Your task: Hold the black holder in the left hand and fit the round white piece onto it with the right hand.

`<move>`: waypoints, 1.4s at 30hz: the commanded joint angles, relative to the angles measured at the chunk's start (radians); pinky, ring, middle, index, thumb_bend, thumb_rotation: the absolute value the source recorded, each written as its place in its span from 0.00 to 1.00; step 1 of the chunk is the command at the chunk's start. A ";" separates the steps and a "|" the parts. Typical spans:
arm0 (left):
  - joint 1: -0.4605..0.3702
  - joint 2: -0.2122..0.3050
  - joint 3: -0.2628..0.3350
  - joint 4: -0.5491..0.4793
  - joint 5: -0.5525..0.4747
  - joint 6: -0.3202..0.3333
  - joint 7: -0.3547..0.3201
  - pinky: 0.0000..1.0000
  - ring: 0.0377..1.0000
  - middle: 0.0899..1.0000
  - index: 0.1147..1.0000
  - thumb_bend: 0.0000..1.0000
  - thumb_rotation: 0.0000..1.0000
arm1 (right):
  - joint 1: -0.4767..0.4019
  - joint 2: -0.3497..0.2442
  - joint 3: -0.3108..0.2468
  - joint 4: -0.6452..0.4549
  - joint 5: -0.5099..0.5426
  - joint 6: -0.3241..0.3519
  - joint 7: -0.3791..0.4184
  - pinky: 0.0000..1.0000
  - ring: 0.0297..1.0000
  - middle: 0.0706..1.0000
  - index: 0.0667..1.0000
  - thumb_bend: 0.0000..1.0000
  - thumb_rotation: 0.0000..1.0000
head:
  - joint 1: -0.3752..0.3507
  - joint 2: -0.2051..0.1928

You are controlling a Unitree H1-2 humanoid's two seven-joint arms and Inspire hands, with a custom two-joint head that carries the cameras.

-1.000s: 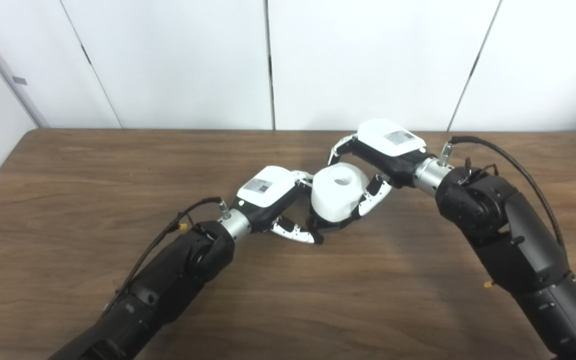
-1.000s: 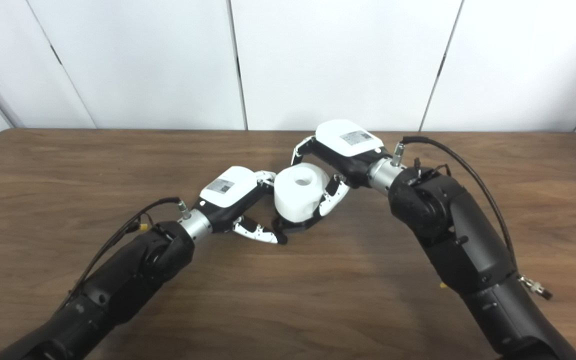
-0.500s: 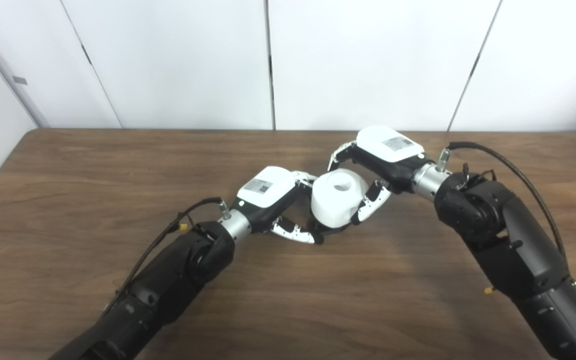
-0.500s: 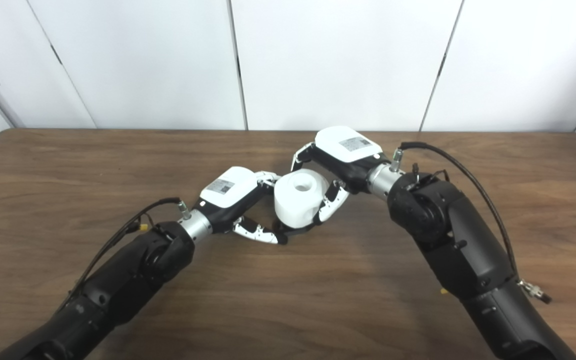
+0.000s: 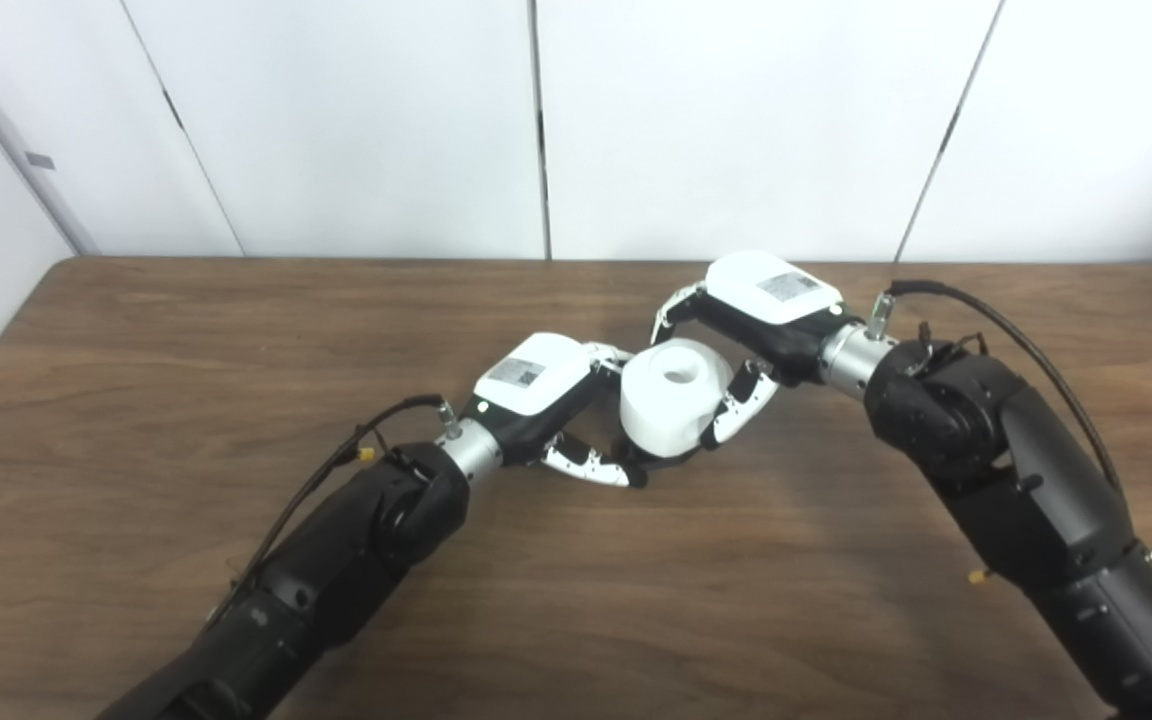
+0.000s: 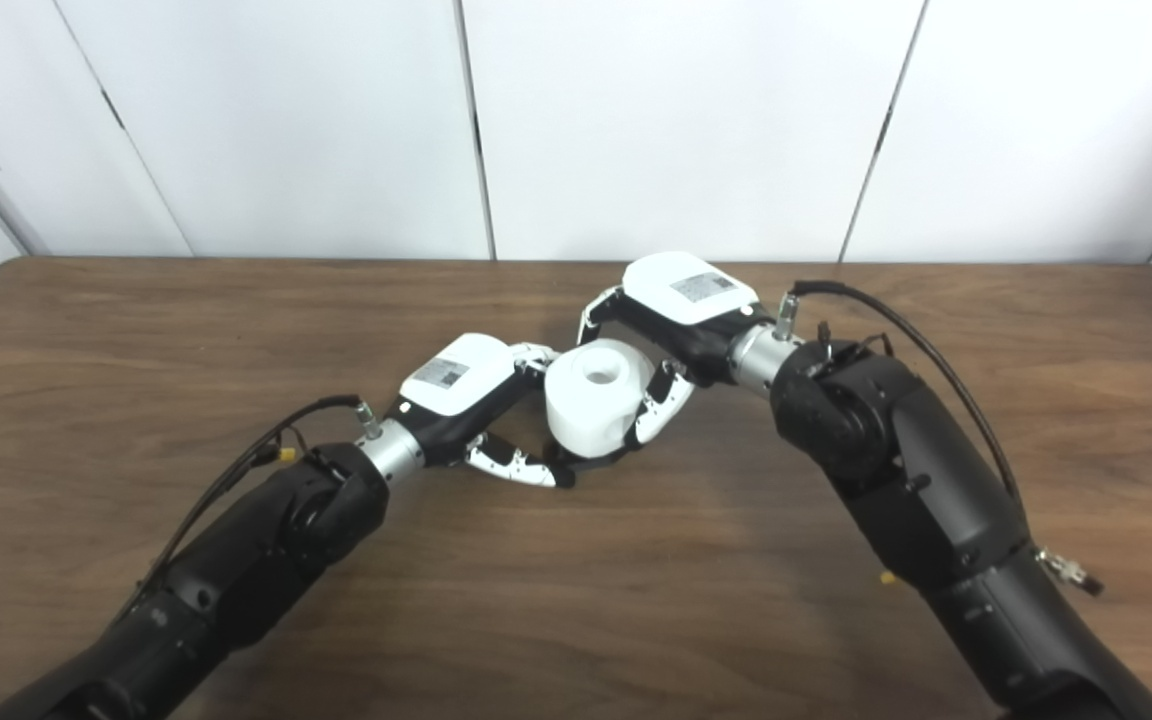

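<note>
- Since the earlier frame the right hand [image 5: 748, 318] has come lower and a little leftward in the picture, and the white piece [image 5: 669, 397] has come down with it; the left hand [image 5: 548, 388] has stayed where it was.
- Right hand reaches in from the right of the frame to just right of centre, its white back upward, fingers [image 5: 742, 405] and thumb curled round the white piece from above and from the near side, so it is closed on that piece.
- White piece is a stubby round cylinder at the middle of the frame, upright with a slight tilt, its round hole facing up.
- Under it a dark sliver of the holder [image 5: 648, 464] shows, low against the surface [image 5: 236, 330]; the piece sits over the holder, touching or nearly so, and how far it is seated cannot be told.
- Left hand lies just left of centre, its fingers [image 5: 591, 466] stretched along the surface toward the holder's base and reaching it beneath the piece.
- Upper fingers of the left hand press close to the piece's left side; the hand appears closed on the holder, though the grip itself is mostly hidden.
- Both forearms run in from the bottom corners and meet in a shallow V at the piece.
- Behind the surface stand plain white wall panels [image 5: 356, 120].
</note>
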 commanded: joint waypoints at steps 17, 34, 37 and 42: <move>0.053 0.013 -0.042 0.050 0.033 0.019 -0.095 0.71 0.84 0.81 0.41 0.52 0.07 | -0.014 -0.006 0.020 -0.013 0.000 -0.003 0.024 0.69 0.77 0.72 0.45 0.52 0.14 | 0.000 0.000; 0.047 -0.002 -0.041 0.065 0.037 0.025 -0.085 0.69 0.85 0.81 0.41 0.52 0.07 | -0.010 0.032 0.024 -0.017 0.018 -0.005 0.002 0.67 0.77 0.72 0.44 0.52 0.14 | 0.005 -0.001; 0.047 -0.003 -0.042 0.065 0.040 0.027 -0.083 0.68 0.85 0.81 0.41 0.52 0.07 | -0.015 0.034 0.027 -0.020 0.012 0.004 0.006 0.67 0.77 0.72 0.44 0.52 0.14 | 0.007 0.000; 0.045 -0.004 -0.042 0.070 0.043 0.023 -0.079 0.68 0.84 0.81 0.41 0.52 0.07 | -0.018 0.040 0.029 -0.020 0.012 0.004 0.003 0.67 0.77 0.72 0.44 0.52 0.14 | 0.005 -0.003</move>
